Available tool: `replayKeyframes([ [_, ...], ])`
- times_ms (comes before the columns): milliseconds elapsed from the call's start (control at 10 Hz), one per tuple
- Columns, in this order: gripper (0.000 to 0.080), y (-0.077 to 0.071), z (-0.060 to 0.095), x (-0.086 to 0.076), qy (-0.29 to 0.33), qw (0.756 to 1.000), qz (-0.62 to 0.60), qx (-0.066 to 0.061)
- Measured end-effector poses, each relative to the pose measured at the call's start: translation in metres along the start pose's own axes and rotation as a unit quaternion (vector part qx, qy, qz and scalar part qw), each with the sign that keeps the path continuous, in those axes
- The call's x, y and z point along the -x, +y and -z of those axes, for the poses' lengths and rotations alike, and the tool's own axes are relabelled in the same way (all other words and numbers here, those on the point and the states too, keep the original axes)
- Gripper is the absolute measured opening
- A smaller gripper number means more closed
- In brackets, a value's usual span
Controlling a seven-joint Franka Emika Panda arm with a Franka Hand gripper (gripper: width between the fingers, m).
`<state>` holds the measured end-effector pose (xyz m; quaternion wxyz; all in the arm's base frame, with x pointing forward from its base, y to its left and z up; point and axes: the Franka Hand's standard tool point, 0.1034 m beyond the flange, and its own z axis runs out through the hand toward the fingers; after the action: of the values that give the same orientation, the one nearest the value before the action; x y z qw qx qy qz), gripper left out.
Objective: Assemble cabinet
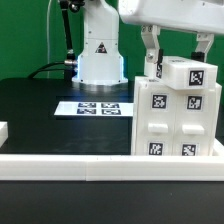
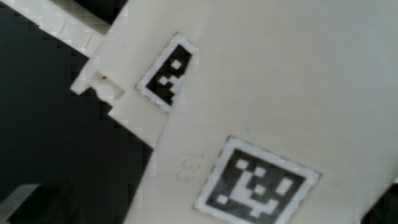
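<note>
The cabinet [image 1: 178,118], a tall white box with square tags on its front panels, stands at the exterior view's right against the front white rail. A white tagged top block [image 1: 188,76] sits slightly tilted on top of it. My gripper [image 1: 177,55] comes down from above with its fingers [image 1: 153,58] spread wide, one on each side of that block. I cannot tell whether they press on it. The wrist view shows only a close white cabinet surface [image 2: 267,90] with two tags, and my fingertips at the bottom corners.
The marker board [image 1: 98,108] lies on the black table in front of the robot base [image 1: 100,55]. A white rail [image 1: 90,160] runs along the front edge. A white part [image 1: 3,131] shows at the exterior view's left edge.
</note>
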<state>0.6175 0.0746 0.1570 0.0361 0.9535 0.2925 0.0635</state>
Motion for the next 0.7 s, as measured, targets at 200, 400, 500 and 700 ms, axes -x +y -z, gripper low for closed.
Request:
replayKeyframes([
  [200,0.0797,-0.0023,-0.0038,0.0011,-0.001,1.000,0.000,-0.001],
  [400,0.0750,-0.0023,-0.0032,0.0005,0.003,1.000,-0.003,0.001],
  [500,0.0564,-0.0025,-0.0040,0.0009,0.002,1.000,-0.013,0.000],
  [700,0.0554,-0.0025,-0.0039,0.0008,0.002,1.000,-0.026,0.000],
])
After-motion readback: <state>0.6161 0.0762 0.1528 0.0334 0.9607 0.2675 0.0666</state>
